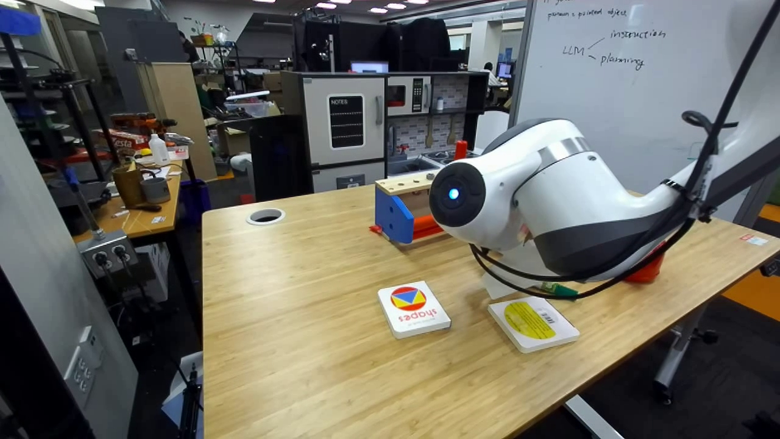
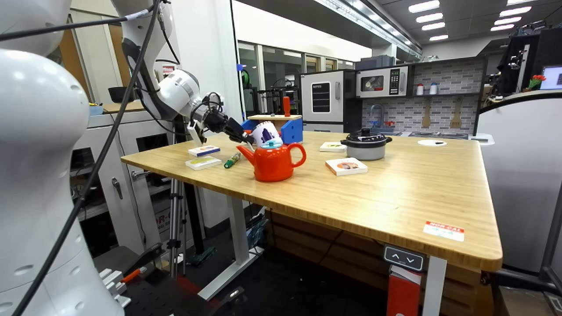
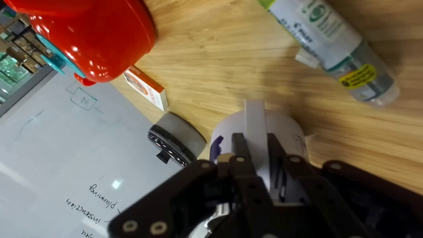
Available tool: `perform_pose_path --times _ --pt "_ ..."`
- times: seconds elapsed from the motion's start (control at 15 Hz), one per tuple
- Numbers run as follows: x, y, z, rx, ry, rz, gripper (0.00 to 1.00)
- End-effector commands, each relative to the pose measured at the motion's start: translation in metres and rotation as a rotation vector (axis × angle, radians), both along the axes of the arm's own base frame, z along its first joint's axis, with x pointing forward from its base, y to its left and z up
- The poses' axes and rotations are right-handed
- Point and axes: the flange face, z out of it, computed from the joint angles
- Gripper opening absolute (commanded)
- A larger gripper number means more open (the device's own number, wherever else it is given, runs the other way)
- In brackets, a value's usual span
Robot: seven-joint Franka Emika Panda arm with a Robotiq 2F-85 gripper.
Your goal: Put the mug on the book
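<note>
A white mug (image 2: 265, 131) with a purple picture tilts in your gripper (image 3: 255, 138), its handle (image 3: 255, 115) clamped between the two fingers (image 3: 240, 145), the round body showing on either side of them in the wrist view. In an exterior view you find the mug behind a red teapot (image 2: 273, 164), which covers its lower part, so you cannot tell whether it touches the table (image 2: 417, 184). Closest in the way, a green marker (image 2: 232, 160) lies between the teapot and a yellow-pictured book (image 1: 530, 320). Across a gap of wood from that one, the shapes book (image 1: 415, 309), white with a round red, yellow and blue picture, lies flat, well apart from the mug. Beyond the mug stands a blue toy workbench (image 2: 293, 131). Farther along the table you have an orange-pictured book (image 2: 347, 166), a small white book (image 2: 333, 147) with a yellow-green picture, and, just beside them, a grey pot (image 2: 366, 152) under its black lid. Your arm (image 1: 548, 183) hides the grip in an exterior view and covers part of the teapot.
</note>
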Motion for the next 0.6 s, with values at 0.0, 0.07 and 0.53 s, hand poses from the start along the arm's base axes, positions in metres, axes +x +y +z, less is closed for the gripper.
perform_pose_path --times 0.0,0.07,0.53 --pt "0.005 0.001 0.013 -0.009 0.004 0.009 0.04" --pt "0.005 0.002 0.016 -0.010 0.000 0.014 0.04" --pt "0.001 0.016 0.051 -0.013 -0.007 0.060 0.04"
